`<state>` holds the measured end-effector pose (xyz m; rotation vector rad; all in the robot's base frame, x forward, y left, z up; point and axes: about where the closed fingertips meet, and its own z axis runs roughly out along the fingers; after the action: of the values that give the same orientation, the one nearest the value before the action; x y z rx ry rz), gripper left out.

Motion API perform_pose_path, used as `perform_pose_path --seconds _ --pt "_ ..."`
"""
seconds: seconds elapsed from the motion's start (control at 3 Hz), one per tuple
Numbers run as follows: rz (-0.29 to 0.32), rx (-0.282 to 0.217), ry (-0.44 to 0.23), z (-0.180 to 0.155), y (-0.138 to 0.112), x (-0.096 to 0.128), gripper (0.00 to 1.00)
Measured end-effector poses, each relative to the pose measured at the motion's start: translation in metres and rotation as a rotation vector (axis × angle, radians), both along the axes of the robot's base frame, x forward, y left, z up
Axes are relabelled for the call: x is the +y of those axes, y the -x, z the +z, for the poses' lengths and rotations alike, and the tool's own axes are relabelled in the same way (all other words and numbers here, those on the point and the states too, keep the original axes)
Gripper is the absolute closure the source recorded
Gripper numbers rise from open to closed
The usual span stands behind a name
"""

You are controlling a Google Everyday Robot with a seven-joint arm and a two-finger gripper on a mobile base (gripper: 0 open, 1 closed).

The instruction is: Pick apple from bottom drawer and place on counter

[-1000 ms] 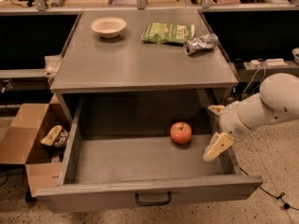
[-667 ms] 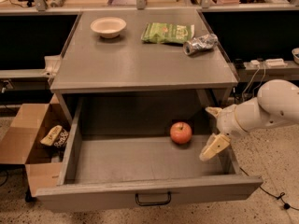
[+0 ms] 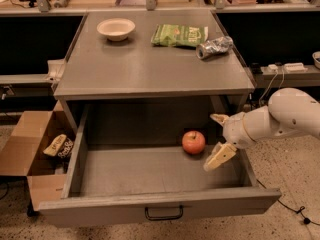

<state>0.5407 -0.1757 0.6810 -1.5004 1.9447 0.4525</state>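
My gripper (image 3: pixel 218 138) hangs in the right side of the open drawer (image 3: pixel 100 210), jaws wide apart and empty. The apple (image 3: pixel 193 142) sits on the drawer floor just beside it.

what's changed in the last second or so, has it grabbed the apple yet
The gripper has edged left inside the bottom drawer, closing in on the apple with its jaws open and not yet touching it. Nothing has been grasped. The apple has not moved, and the bowl, chip bag and can on the counter sit as before.
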Motion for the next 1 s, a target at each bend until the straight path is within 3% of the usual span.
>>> perform_pose_path --seconds 0.67,1.0 --pt "0.02 0.028 -0.007 0.012 0.004 0.048 0.0" --pt "0.019 0.027 -0.01 0.011 0.003 0.047 0.0"
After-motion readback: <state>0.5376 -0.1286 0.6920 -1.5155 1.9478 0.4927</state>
